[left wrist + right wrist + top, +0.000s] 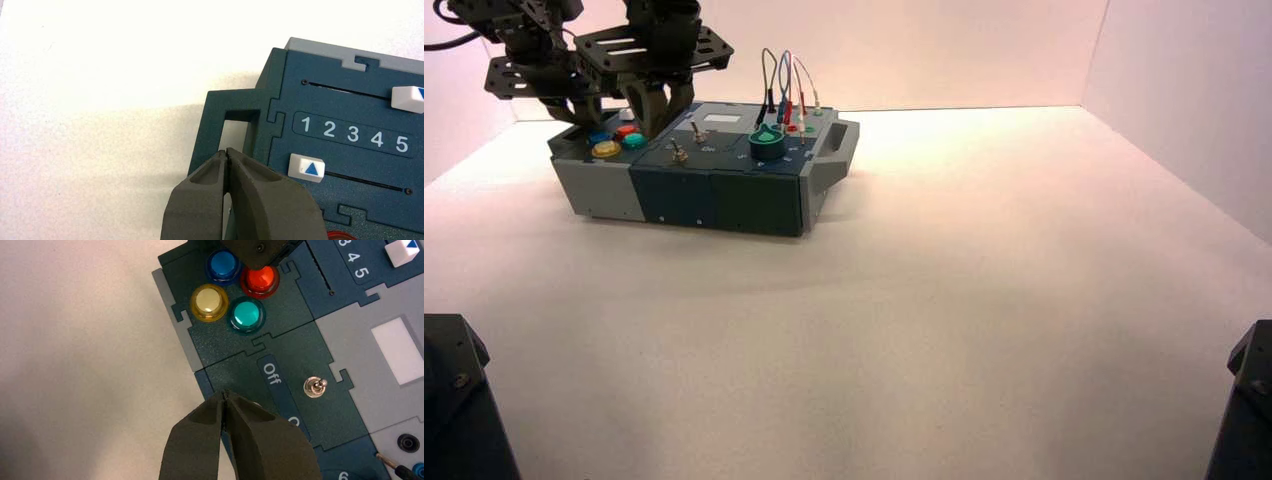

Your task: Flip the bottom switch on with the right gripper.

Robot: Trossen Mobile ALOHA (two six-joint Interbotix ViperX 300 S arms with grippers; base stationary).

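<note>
Holds the right claw (650, 120) (226, 396) shut, fingertips pressed together, at the upper left of the high view, above the box (724, 195) between the coloured buttons and the switch panel. Shows in the right wrist view the closed tips over the panel's outer edge, beside the "Off" lettering (271, 373), with one toggle switch (315, 386) bare a little to the right. Hides the bottom switch (679, 153) almost wholly under the fingers there; places it in the high view near the box's front edge, just right of the claw's tips and apart from them. Sets the yellow button (209, 301) and teal button (246, 314) above the tips. Parks the left claw (226, 153), also closed, at the handle by the sliders. Rests the box on a pale surface (944, 330).
</note>
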